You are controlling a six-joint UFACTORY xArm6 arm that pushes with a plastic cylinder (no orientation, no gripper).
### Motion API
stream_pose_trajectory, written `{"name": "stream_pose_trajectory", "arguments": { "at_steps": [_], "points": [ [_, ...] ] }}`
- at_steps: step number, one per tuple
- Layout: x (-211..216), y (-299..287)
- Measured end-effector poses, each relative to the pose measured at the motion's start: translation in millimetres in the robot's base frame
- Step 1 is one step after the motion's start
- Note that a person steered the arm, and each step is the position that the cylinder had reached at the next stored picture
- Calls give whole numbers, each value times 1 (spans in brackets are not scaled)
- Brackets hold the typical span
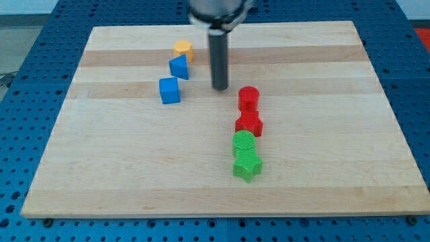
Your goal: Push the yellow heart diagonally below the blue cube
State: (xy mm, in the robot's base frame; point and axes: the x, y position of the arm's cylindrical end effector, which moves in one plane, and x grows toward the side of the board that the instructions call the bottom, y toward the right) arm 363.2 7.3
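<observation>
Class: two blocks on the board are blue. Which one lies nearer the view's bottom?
The blue cube. The other blue block, wedge-like, sits above it, just under the orange block.

We log small blue plastic cube [170, 90]: upright on wooden board, view's left of centre, slightly turned, top face lighter than sides. We log no yellow heart-shaped block for certain; small yellow-orange plastic block [183, 48] is a hexagon, lying toward view's top, above cube, well apart from it.
</observation>
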Motion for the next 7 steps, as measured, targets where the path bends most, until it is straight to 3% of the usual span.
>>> {"name": "stream_pose_trajectory", "arguments": {
  "at_steps": [1, 2, 3, 7],
  "points": [
    [-6, 3],
    [-60, 7],
    [-88, 4],
    [-124, -22]
  ]
}}
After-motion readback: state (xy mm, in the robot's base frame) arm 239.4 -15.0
